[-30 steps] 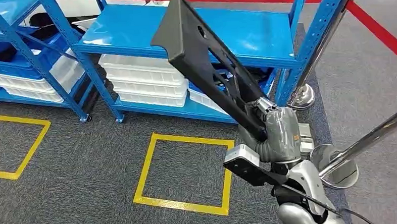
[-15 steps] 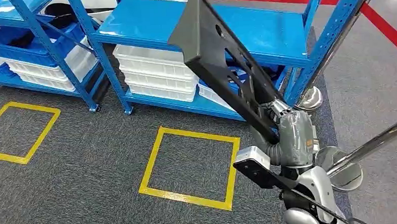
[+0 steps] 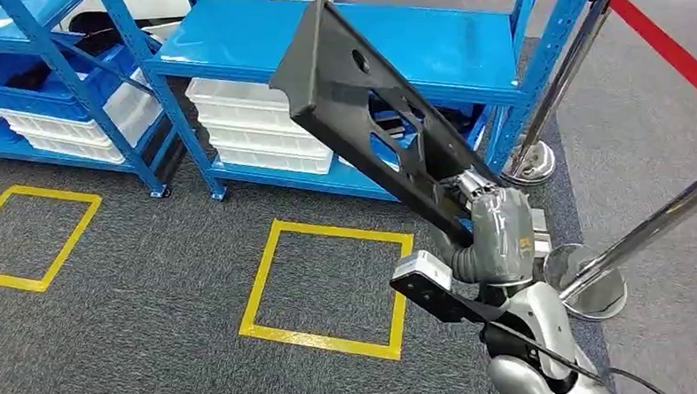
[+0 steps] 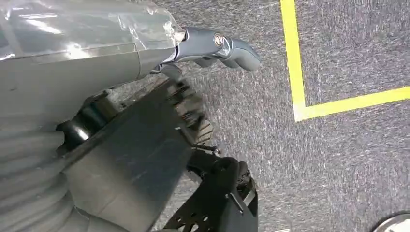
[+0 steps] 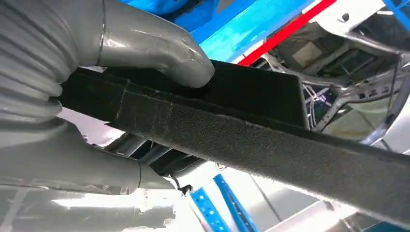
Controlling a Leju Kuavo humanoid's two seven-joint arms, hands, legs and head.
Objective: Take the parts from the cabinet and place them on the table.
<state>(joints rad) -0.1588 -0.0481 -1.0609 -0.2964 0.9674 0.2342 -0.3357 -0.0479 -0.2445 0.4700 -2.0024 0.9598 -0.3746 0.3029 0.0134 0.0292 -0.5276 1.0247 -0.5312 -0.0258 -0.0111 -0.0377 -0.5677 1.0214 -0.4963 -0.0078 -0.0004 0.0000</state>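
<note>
gripping the long black part (image 3: pixel 359 117) at its lower end, right hand (image 3: pixel 497 230) fingers (image 3: pixel 470 184) clenched around it, left hand (image 4: pixel 72 87) grasp unclear

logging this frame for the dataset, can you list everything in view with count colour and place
black part: one, long, dark grey-black with holes, held up at a slant in front of the shelves
shelving racks: two, blue metal, along the far side of the floor
white bins: a stack, white, on the lower shelf of the nearer rack
blue bins: at least two, blue, on the left rack and the nearer rack's lower shelf, above more white bins
floor squares: two, yellow tape outlines on grey carpet
barrier posts: two, chrome, at the right, with round bases
red belt: one, red, strung from a barrier post beyond the racks
right hand: grey, grips the black part's lower end
left hand: grey, hangs over the carpet
</note>
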